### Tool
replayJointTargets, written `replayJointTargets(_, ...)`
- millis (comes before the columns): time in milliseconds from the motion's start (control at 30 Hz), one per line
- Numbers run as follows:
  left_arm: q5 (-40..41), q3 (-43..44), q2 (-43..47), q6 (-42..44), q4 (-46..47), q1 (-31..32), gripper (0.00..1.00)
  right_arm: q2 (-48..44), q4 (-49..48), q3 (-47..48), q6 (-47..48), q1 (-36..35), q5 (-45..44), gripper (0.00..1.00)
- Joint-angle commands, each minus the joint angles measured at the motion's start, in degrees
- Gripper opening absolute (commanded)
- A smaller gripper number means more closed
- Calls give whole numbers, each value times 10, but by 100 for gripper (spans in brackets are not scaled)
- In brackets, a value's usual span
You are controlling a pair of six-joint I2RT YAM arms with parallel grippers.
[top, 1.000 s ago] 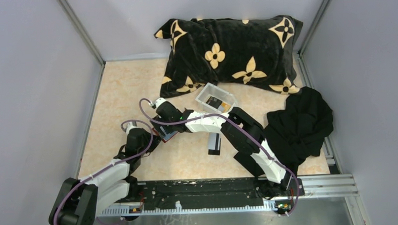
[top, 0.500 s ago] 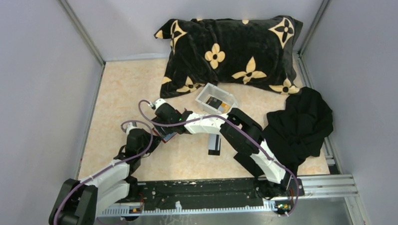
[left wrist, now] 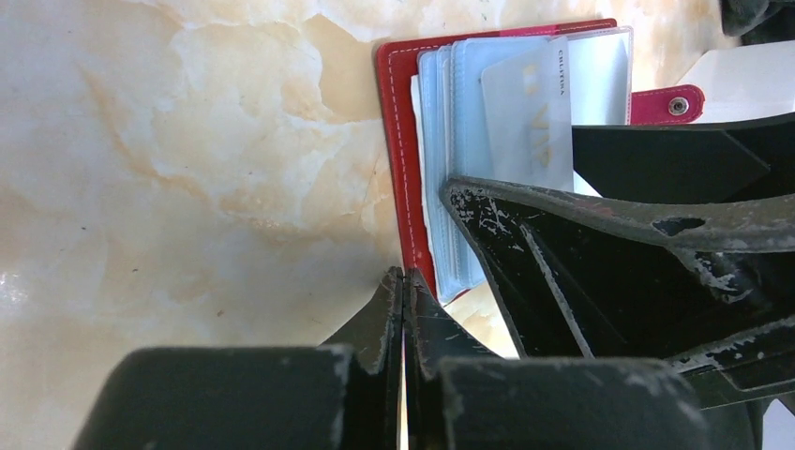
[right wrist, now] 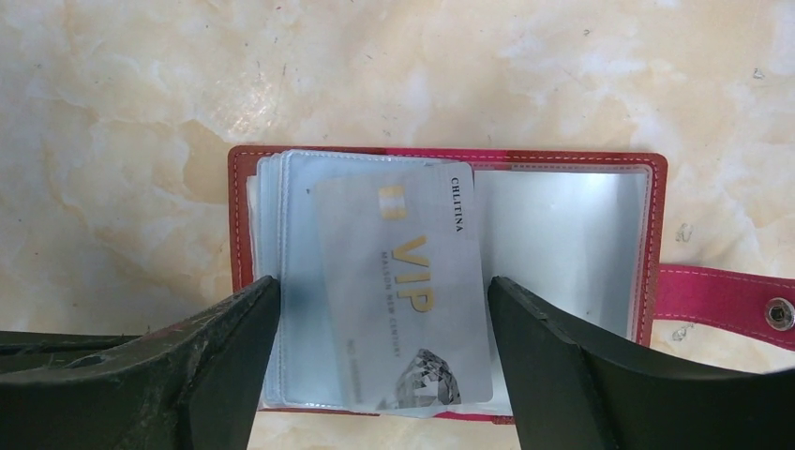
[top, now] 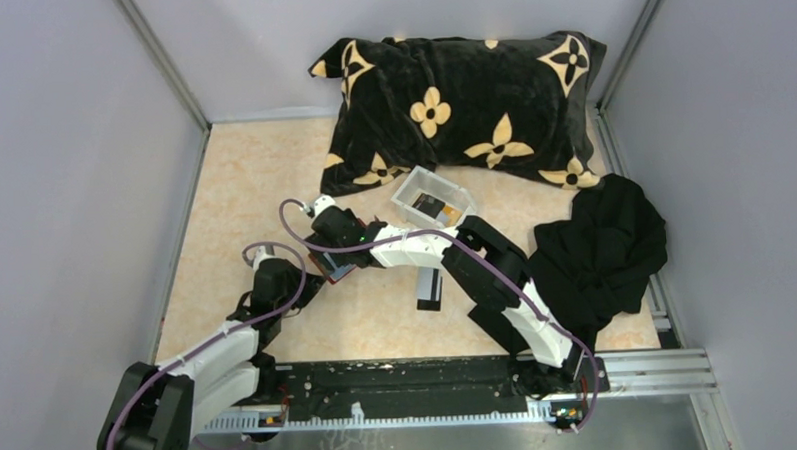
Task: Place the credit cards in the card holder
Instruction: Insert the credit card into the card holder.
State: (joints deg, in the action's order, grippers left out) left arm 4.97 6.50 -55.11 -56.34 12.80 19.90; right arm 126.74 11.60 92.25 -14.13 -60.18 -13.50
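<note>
1. The marbled beige tabletop (top: 243, 180) carries everything we see.
2. A black pillow (top: 460, 103) with tan flowers lies along its far edge.
3. A crumpled black cloth (top: 600, 248) sits on the right side, near the right arm's elbow.
4. Both arms reach to one spot left of centre, where their tips nearly meet.
5. The right end effector (right wrist: 380, 281) is spread wide. Its fingers stand on either side of a pale card without clearly pinching it, though the right finger sits at the card's edge.
6. The left end effector (left wrist: 403, 281) has its fingers pressed together, with only a thin slit between them. The tips sit at the holder's near red edge, and we cannot tell whether they pinch it.
7. A small clear tray (top: 398, 193) stands just in front of the pillow – a dark card (top: 432, 206) lies inside it.
8. The red holder (right wrist: 562, 225) lies open and flat on the tabletop between the two end effectors. Its clear pockets face up, and its snap strap (right wrist: 727, 300) sticks out to one side.
9. A grey and black card (top: 429, 289) lies on the tabletop partly under the right arm, apart from the holder.
10. The pale card (right wrist: 403, 291) – printed "VIP" – rests on the holder's stack of clear pockets. We cannot tell whether it is inside one.
</note>
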Motion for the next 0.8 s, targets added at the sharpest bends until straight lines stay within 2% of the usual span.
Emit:
replayJointTargets(0,2,-12,5,2,-42,4,0,7,89,-29,20,9,-32,80)
replayJointTargets(100,2,-14,4,0,-39,4,0,9,89,-30,20,10,-25,75)
replayJointTargets(500,-11,-14,-17,-3,-15,4,0,20,115,-9,1,5,-32,70)
replayJointTargets(767,-11,-18,-13,-1,-16,4,0,20,126,-3,-19,7,-70,78)
